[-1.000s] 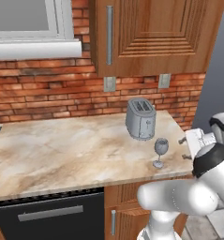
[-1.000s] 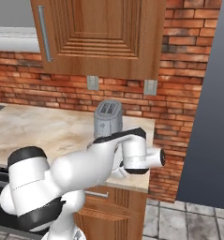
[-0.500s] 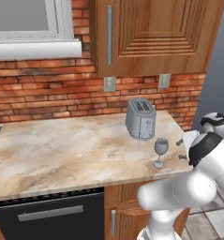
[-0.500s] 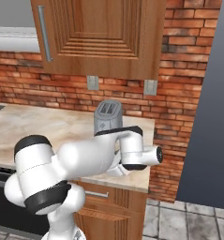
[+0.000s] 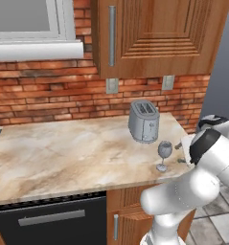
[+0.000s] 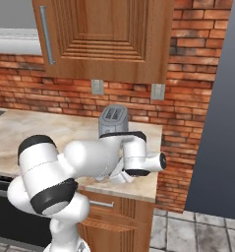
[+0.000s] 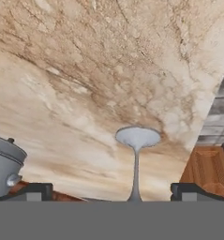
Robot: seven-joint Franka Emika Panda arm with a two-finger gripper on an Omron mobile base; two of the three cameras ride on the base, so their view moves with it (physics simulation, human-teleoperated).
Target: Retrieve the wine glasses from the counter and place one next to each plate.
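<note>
Arm swinging in closer to the glass (image 5: 164,155) than a second ago; glass itself unmoved. It is standing upright near the surface (image 5: 63,153) front edge, just before the toaster (image 5: 143,121). Pincer (image 7: 135,191) is gaping wide, still short of the stem, likely readying a stem grasp.

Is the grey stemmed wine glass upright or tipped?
Upright: the grey stemmed wine glass stands on its round foot on the beige marbled counter, stem vertical.
</note>
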